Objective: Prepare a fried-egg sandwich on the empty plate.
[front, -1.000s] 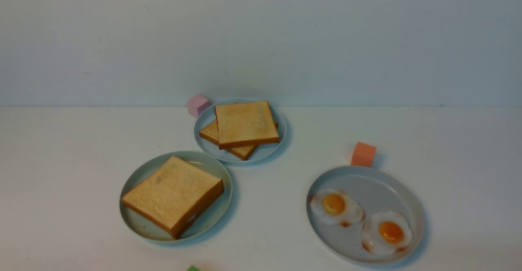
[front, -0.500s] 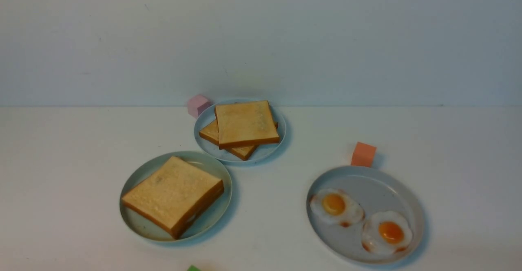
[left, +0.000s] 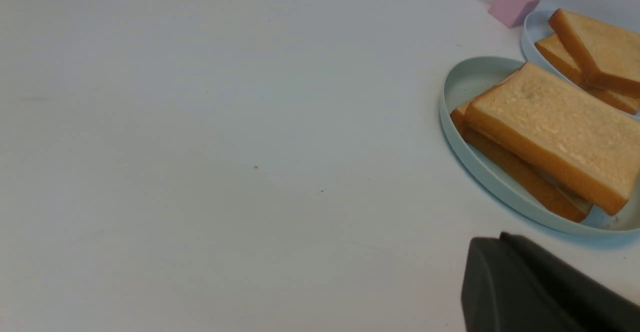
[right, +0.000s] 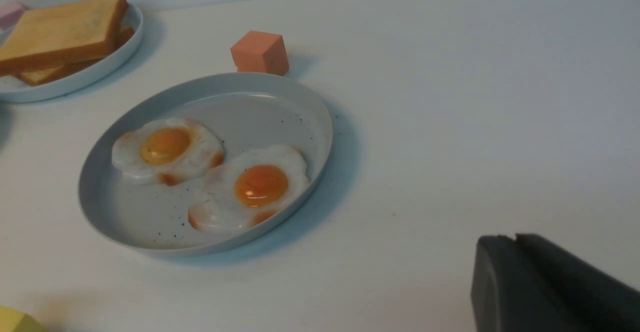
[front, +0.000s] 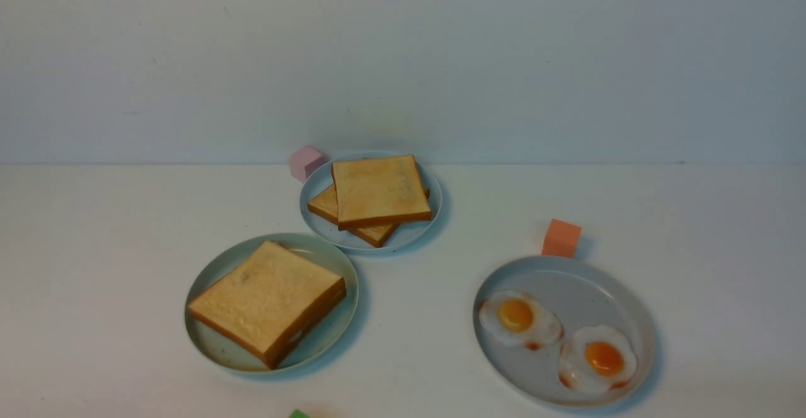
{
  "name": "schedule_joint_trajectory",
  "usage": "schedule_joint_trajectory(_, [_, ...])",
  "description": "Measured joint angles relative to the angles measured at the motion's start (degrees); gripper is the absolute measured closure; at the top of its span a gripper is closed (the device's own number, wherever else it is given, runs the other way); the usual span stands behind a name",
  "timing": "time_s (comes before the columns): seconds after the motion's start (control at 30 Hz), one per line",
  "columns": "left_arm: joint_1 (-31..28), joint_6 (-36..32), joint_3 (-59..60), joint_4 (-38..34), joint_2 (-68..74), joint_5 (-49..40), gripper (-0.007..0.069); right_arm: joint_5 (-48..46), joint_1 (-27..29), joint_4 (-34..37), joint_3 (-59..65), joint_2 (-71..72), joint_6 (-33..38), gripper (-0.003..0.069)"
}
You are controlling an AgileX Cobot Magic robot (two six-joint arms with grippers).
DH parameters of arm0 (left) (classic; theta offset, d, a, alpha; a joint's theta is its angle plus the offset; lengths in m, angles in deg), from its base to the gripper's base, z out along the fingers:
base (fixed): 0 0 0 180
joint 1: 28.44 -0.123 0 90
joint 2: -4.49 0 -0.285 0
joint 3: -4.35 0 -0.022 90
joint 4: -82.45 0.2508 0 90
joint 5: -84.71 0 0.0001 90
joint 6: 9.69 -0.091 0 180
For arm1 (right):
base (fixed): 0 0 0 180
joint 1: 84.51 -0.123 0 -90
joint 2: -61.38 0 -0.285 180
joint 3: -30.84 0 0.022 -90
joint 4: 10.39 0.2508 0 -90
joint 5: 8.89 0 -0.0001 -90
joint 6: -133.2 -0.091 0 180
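Observation:
The fried-egg sandwich (front: 267,301) lies on the pale mint-green plate (front: 217,354) at the front left: two toast slices stacked, with a sliver of white showing between them at the near corner. It also shows in the left wrist view (left: 550,132), on that plate (left: 465,79). My left gripper (left: 502,237) is shut and empty, low over the bare table beside the plate. My right gripper (right: 515,238) is shut and empty, over the table to the right of the egg plate. Neither gripper shows in the front view.
A small speckled plate (front: 412,232) at the back holds two bare toast slices (front: 378,191). A grey-blue plate (front: 567,273) at the front right holds two fried eggs (front: 519,317) (front: 598,358). Pink cube (front: 305,162), orange cube (front: 560,238), green block (front: 298,414), yellow block (right: 15,319).

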State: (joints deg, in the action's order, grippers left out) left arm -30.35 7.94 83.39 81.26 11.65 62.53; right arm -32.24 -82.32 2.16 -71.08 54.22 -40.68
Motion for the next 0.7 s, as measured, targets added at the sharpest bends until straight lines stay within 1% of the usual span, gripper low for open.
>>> schedule_joint_trajectory(0.7, [0.00, 0.00, 0.00, 0.00, 0.00, 0.00, 0.0621, 0.00, 0.00, 0.00, 0.00, 0.00, 0.00, 0.0577])
